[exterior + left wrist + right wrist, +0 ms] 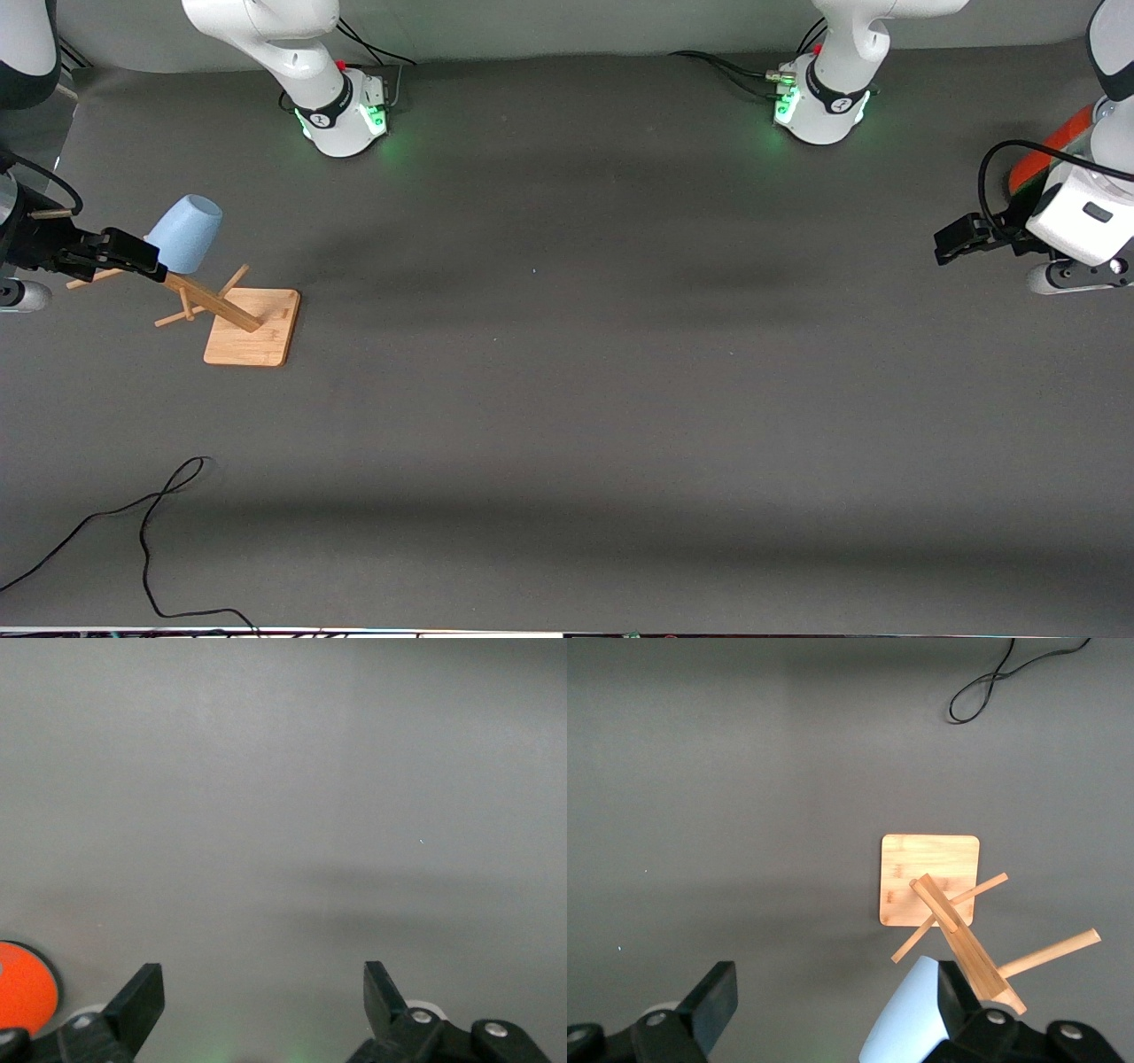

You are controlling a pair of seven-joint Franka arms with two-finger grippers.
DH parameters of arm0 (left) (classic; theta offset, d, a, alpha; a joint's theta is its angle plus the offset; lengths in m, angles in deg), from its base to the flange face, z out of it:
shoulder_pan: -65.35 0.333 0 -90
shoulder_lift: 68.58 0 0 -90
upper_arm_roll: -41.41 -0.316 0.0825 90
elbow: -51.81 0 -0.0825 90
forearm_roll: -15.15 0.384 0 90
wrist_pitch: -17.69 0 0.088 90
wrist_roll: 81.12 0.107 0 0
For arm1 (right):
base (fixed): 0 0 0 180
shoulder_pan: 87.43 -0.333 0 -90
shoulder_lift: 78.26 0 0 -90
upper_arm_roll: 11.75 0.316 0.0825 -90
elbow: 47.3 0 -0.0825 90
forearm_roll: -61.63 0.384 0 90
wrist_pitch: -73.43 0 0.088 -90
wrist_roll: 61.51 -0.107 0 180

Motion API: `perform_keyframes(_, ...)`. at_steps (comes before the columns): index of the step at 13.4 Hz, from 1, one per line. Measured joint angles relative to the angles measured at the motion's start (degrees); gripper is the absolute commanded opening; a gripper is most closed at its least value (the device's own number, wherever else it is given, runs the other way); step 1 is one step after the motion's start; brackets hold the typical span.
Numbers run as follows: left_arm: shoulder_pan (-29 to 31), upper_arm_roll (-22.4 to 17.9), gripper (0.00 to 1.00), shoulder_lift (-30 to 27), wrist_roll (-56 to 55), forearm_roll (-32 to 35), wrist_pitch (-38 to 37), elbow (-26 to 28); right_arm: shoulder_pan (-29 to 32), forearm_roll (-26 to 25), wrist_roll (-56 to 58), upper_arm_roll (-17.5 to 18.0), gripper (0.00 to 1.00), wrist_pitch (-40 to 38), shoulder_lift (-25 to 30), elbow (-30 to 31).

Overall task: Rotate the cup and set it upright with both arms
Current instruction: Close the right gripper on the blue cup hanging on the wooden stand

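The pale blue cup (186, 232) hangs tilted on a peg of a wooden rack (252, 328) at the right arm's end of the table. My right gripper (133, 252) is open over the rack's top, right beside the cup. In the right wrist view the cup (912, 1019) lies between the open fingers (833, 992), against the inner side of one finger (954, 992); the rack's base (930, 877) shows above. My left gripper (952, 239) waits open and empty at the left arm's end; its wrist view (263, 988) shows only bare table between the fingers.
An orange-red can (1054, 146) stands at the left arm's end, partly hidden by the left arm, and shows at the edge of the left wrist view (22, 988). A black cable (151, 532) lies near the front camera's edge at the right arm's end.
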Motion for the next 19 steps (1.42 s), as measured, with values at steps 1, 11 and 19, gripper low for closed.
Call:
perform_keyframes(1,0.0,0.0,1.0,0.0,0.0,0.0,0.0,0.0,0.0,0.0,0.0,0.0,1.0,0.02,0.0,0.0)
perform_keyframes(11,0.0,0.0,1.0,0.0,0.0,0.0,0.0,0.0,0.03,-0.02,0.1,-2.1,1.0,2.49,6.08,7.93)
perform_keyframes(19,0.0,0.0,1.0,0.01,0.0,0.0,0.0,0.0,0.32,-0.29,-10.02,-7.98,1.0,1.89,17.5,21.26)
